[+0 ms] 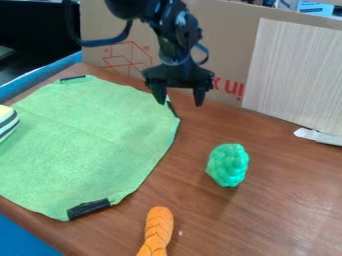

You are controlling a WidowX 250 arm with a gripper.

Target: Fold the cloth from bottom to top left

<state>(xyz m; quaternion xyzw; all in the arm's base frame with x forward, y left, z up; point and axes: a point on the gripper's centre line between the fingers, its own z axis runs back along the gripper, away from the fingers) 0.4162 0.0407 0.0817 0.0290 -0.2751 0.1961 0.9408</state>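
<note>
Jaws: open, the two fingers spread well apart and pointing down; the jaws (180,98) hang over the back part of the surface (280,210), at the cloth's back right corner. Contact with the cloth cannot be told.
Cloth: green (93,135), spread out over the left part of the surface, from near the back edge towards the front left edge; largely flat, no layer folded over, faint creases across the middle.
Black strips: one at the cloth's back left corner (72,78), one at its back right corner beside the jaws, one at its front corner.
Striped item: yellow, white and dark (7,123), at the cloth's left side, partly in view.
Green toy: lumpy (228,165), right of the cloth and apart from it.
Orange toy: ridged (157,232), near the front edge, apart from the cloth.
Cardboard: upright (230,30), along the back edge.
Panel: pale, wood-grained (294,75), standing before the cardboard; white scrap (319,136) at its foot.
</note>
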